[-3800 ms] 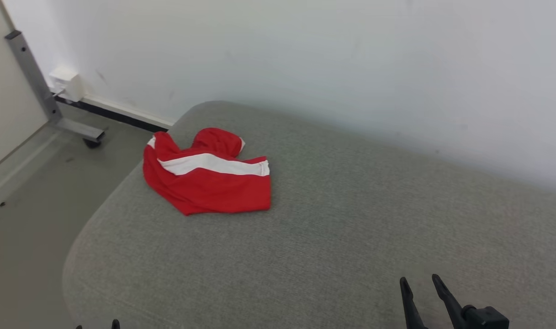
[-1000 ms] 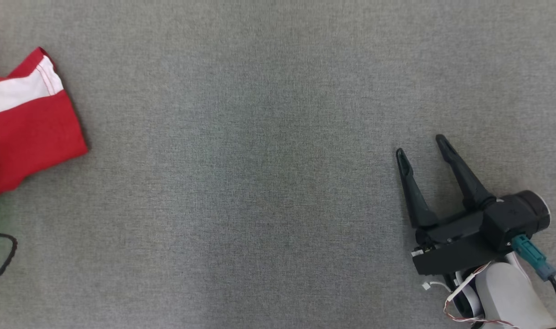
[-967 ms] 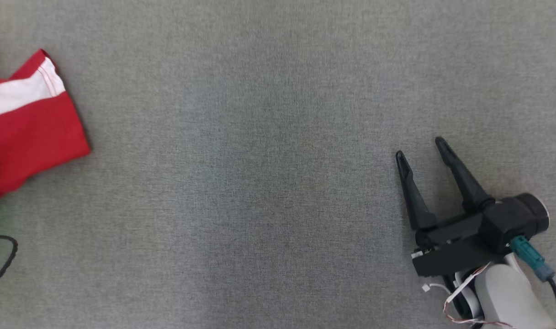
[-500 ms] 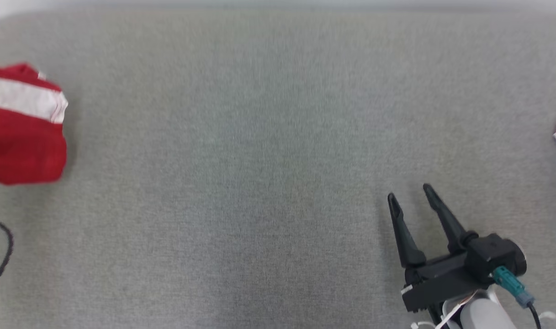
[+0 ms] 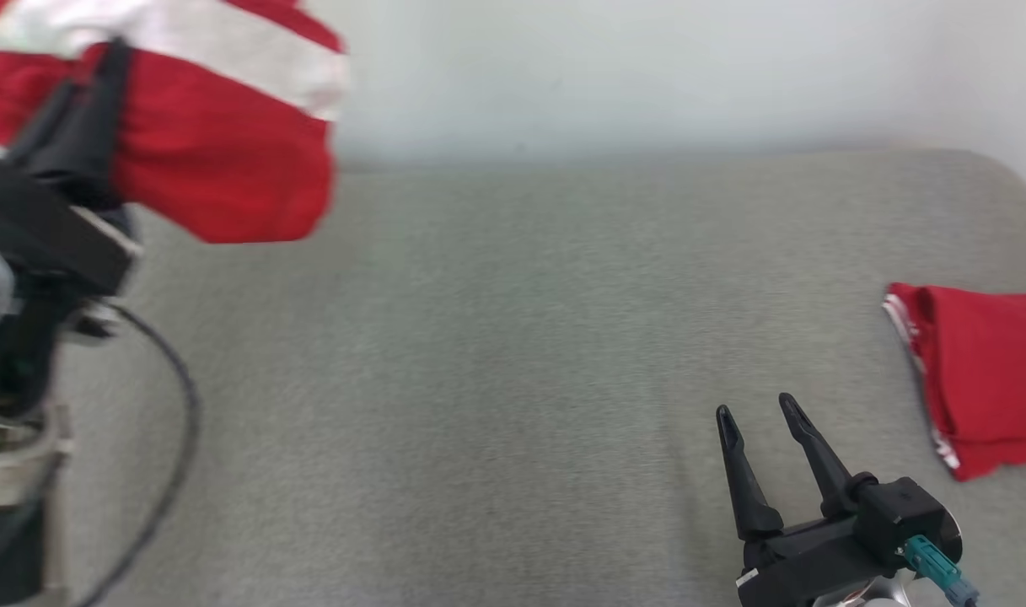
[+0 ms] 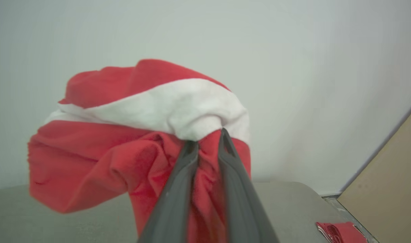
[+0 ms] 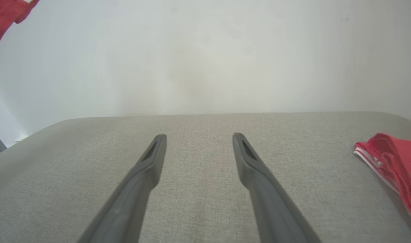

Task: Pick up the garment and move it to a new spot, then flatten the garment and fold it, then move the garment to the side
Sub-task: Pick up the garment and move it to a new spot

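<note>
Two pincers to account for. Pinches a bunched fold of the red-and-white garment [image 6: 124, 101] between the nearly closed fingers of the left pincer [image 6: 208, 138], with cloth draped around and below the tips, clear of the grey cushion [image 5: 479, 379]. Holds the right pincer [image 5: 754, 406] spread wide and empty, low over the cushion, with a folded red garment [image 5: 985, 371] off to its right. Could slip from so narrow a pinch during a fast swing. Could land crumpled, or too near the folded piece. Might snag the loose black cable [image 5: 175, 405] below the left pincer.
</note>
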Robot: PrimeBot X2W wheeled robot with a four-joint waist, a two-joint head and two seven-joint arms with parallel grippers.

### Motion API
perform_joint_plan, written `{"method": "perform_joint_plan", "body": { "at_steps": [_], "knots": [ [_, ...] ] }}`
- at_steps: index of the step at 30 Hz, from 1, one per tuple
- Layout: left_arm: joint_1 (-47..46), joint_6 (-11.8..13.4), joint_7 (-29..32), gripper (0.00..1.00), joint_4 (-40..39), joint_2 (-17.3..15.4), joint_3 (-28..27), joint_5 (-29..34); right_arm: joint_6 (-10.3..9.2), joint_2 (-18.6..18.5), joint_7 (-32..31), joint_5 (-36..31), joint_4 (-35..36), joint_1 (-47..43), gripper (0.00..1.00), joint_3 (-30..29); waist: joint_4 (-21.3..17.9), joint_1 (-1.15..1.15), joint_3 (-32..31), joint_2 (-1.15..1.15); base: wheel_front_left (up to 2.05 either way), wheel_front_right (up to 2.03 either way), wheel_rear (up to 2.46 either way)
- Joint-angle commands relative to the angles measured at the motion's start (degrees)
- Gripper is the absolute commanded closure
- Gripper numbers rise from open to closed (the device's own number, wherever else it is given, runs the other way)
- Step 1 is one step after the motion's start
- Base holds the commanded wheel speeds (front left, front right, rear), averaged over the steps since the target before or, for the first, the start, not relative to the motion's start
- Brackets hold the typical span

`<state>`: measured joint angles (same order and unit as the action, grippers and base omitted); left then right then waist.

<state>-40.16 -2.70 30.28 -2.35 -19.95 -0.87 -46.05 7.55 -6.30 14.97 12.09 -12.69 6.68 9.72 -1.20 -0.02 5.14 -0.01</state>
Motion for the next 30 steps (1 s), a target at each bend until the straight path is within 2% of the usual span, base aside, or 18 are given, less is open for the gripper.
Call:
{"method": "perform_joint_plan", "body": {
  "at_steps": [1, 6, 10, 17, 24, 30],
  "knots": [
    [0.16, -0.31, -0.05, 1.0, -0.48, 0.68, 0.55, -0.23, -0.16, 0.03, 0.23, 0.43, 0.04, -0.75, 0.0, -0.21, -4.64, 0.02, -3.3, 0.01, 0.0, 0.0, 0.0],
    [3.3, -0.79, -0.55, 1.0, -3.2, 4.7, 5.39, 0.23, -0.16, -0.04, 0.25, 0.16, 0.57, -1.35, 0.0, -0.54, -9.12, 0.02, -3.38, 0.01, 0.0, 0.0, 0.0],
    [6.44, -0.65, -3.41, 1.0, -3.18, 7.24, 8.36, 2.57, -0.16, -0.5, 0.26, 0.1, 0.98, -1.46, 0.0, -0.52, -12.98, 0.02, -2.46, 0.01, 0.0, 0.0, 0.0],
    [12.8, -0.67, -8.4, 1.0, 0.9, 11.25, 14.02, 6.59, -0.16, -0.99, 0.25, -0.05, 1.84, -1.89, 0.0, -1.37, -18.16, 0.02, 0.3, 0.01, 0.0, 0.0, 0.0],
    [17.33, -1.14, -14.05, 1.0, 10.48, 13.07, 18.55, 10.64, -0.16, -0.47, 0.22, 0.04, 2.6, -1.89, 0.0, -1.37, -20.24, 0.02, 3.26, 0.01, 0.0, 0.0, 0.0],
    [19.53, -0.67, -18.81, 1.0, 19.83, 13.3, 21.21, 14.64, -0.16, -0.06, 0.24, 0.41, 2.29, -1.76, 0.0, -0.99, -19.74, 0.02, 4.43, 0.01, 0.0, 0.0, 0.0]
  ]
}}
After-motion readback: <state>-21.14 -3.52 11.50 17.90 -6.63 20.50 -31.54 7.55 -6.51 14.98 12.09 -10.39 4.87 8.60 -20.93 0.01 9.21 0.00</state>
